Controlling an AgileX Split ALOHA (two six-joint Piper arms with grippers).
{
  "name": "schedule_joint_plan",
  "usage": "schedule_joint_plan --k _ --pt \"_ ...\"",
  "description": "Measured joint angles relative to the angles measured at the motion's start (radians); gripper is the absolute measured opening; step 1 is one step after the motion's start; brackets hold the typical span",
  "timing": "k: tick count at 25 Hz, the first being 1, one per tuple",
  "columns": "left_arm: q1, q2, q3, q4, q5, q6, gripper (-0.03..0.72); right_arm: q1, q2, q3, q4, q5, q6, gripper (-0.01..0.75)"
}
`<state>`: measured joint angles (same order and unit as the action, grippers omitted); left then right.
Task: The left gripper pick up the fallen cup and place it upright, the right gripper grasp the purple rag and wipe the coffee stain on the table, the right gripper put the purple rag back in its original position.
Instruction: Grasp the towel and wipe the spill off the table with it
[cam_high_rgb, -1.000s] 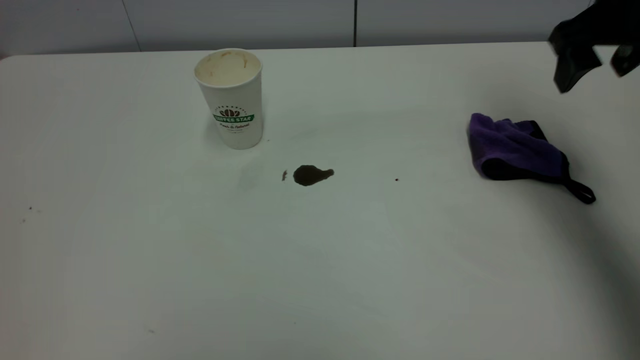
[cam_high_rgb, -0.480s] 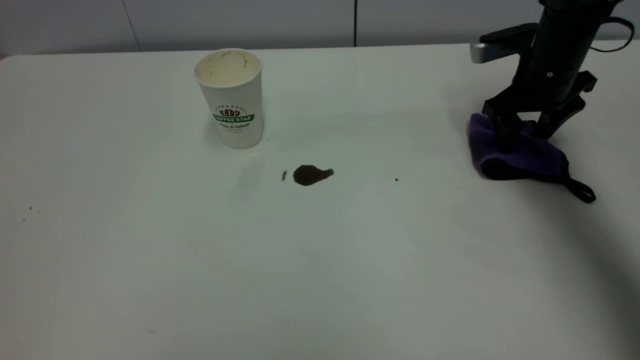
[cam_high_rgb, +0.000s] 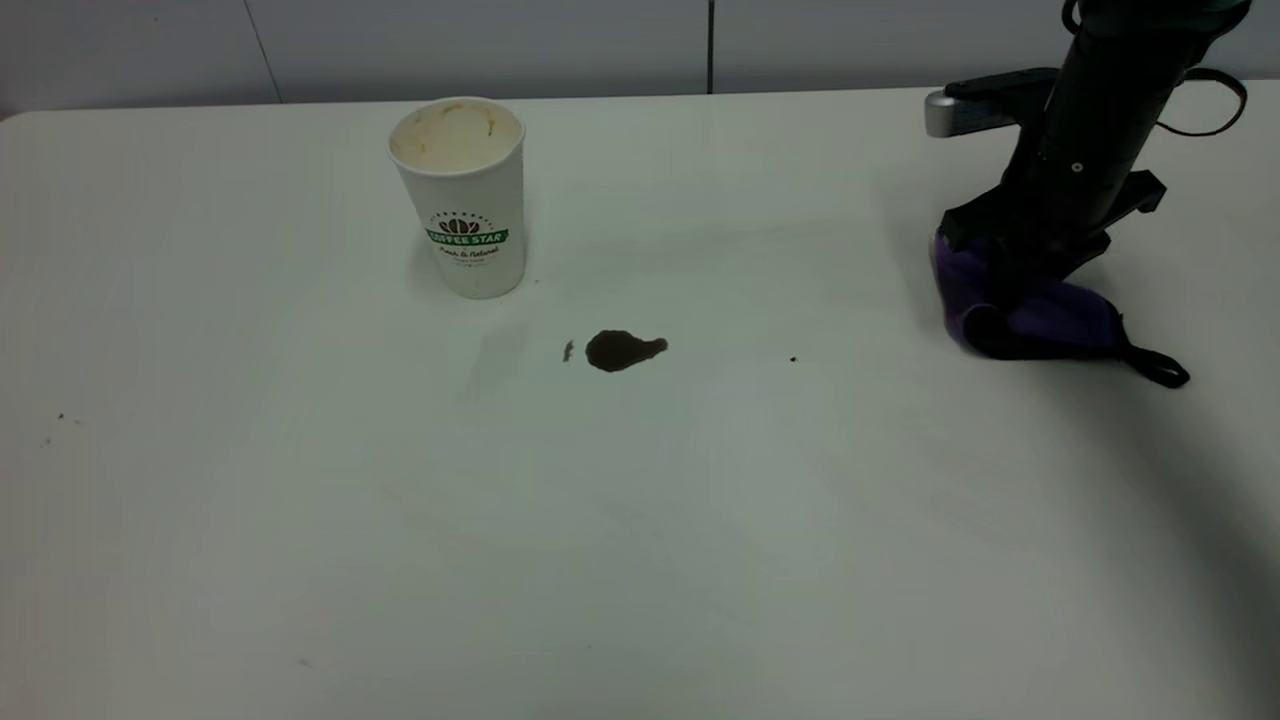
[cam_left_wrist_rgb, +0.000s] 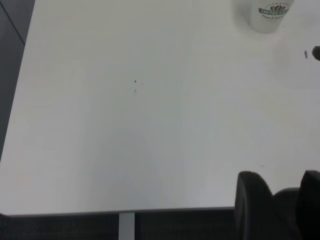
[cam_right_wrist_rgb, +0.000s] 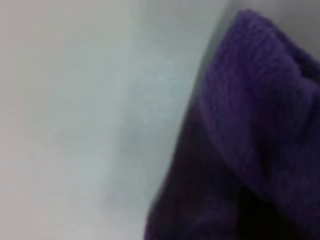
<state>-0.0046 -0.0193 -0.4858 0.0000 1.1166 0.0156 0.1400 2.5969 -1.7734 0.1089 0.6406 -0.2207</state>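
At far right of the table (cam_high_rgb: 300, 500), the right gripper (cam_high_rgb: 1025, 275) is down on the purple rag (cam_high_rgb: 1050, 318), its black body covering the rag's upper part. Fingers look drawn together into the cloth and the rag looks bunched under them, but the tips themselves are hidden by the arm, so grip is probable, not certain. Rag's black loop strap trails out toward the right edge, resting on the tabletop. Right wrist view shows purple fabric (cam_right_wrist_rgb: 250, 125) close up on the right, white table (cam_right_wrist_rgb: 65, 120) over the left half; no fingers visible there.

The cup (cam_high_rgb: 460, 195) stands upright, well apart from the rag, stained inside, green logo facing the camera. The coffee stain (cam_high_rgb: 620, 349) sits on bare table just in front and to the right of the cup, between cup and rag, w/ its small speck on the cup side.

The left gripper (cam_left_wrist_rgb: 280, 200) is out of the exterior view; in left wrist view only two dark finger stubs show at the table edge, cut off, w/ a gap between them. Cup (cam_left_wrist_rgb: 270, 14) is partly cropped there.
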Motion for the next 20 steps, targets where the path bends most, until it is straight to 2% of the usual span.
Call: schedule_joint_plan --k 1,3,6,12,20 --pt "0.000 0.000 0.000 0.000 0.000 0.000 0.242 0.005 -0.002 0.000 0.030 -0.001 -0.029 0.100" --pt "0.000 0.000 0.000 0.000 0.000 0.000 0.242 0.033 -0.008 0.000 0.101 -0.005 -0.075 0.101" --pt "0.000 0.000 0.000 0.000 0.000 0.000 0.242 0.116 -0.008 -0.037 0.159 0.019 -0.096 0.101" --pt "0.000 0.000 0.000 0.000 0.000 0.000 0.242 0.275 0.003 -0.162 0.139 0.044 -0.046 0.101" --pt "0.000 0.000 0.000 0.000 0.000 0.000 0.242 0.380 0.126 -0.295 0.139 0.043 0.011 0.101"
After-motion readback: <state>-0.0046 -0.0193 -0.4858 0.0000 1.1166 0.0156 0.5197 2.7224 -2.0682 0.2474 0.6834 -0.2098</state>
